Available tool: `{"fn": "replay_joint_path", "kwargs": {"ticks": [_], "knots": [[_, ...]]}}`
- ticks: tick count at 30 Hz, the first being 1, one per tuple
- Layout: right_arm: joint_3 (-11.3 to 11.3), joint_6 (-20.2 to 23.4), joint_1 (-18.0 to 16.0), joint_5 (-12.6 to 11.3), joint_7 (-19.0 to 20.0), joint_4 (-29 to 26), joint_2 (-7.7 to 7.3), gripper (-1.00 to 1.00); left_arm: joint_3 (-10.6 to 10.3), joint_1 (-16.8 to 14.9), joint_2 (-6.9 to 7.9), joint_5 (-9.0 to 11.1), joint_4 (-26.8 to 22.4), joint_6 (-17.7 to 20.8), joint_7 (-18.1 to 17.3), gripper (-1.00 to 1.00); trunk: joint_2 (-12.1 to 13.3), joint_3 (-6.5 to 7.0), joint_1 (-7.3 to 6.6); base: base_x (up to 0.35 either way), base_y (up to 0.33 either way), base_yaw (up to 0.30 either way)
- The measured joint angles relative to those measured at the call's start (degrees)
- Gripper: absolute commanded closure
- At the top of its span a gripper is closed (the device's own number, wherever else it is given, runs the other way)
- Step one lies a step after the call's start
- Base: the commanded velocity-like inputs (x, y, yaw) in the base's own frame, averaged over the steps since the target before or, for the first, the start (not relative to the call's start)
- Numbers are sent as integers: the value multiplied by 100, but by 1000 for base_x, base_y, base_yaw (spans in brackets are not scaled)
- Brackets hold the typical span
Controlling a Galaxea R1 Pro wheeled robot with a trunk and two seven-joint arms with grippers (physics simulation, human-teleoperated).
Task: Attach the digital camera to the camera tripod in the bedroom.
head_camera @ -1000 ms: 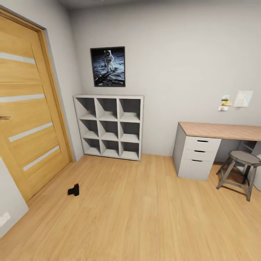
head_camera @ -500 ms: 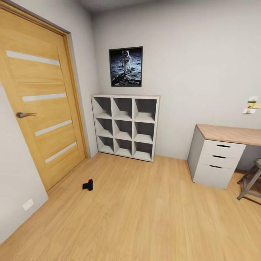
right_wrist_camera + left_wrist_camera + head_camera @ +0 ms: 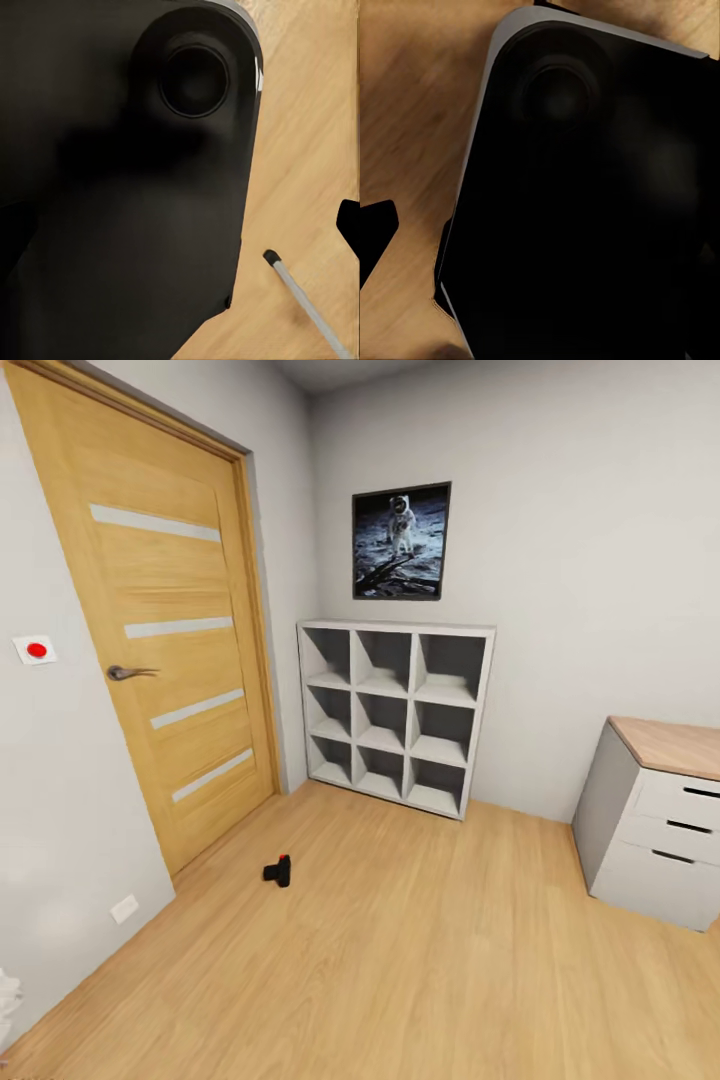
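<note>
- Now the view has swung left; the camera [image 3: 279,871] sits lower middle on the floor [image 3: 420,950], nearer to reach.
- Pincers: cannot tell.

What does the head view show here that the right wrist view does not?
Head view alone: the digital camera lying on the floor between the wooden door and the white cube shelf, the astronaut picture above that shelf, and a drawer unit under a wood top. Right wrist view alone: the robot's dark base close up, and a thin silver-white leg with a black foot, probably the tripod's. Both show the light wood floor.
</note>
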Motion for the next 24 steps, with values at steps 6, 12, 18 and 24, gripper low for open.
{"fn": "replay_joint_path", "kwargs": {"ticks": [6, 12, 18, 24], "knots": [[-1, -1, 0, 0, 2, 0, -5, -100, -5, 3, 9, 159, 7, 0, 0, -100, 0, 0, 0, 316, 0, 205], [-1, -29, 1, 0, 0, -1, -8, -100, -10, 1, 10, 178, 8, 5, -2, -100, 0, 0, 0, 320, 0, 47], [-1, -79, 1, 0, 0, -1, -9, -100, -11, 2, 9, 182, 8, 7, -2, -100, 0, 0, 0, 321, 0, 10], [-1, -126, 1, 0, 0, -1, -16, -100, -14, 3, 10, 183, 8, 11, -5, -100, 0, 0, 0, 322, 0, 2]]}}
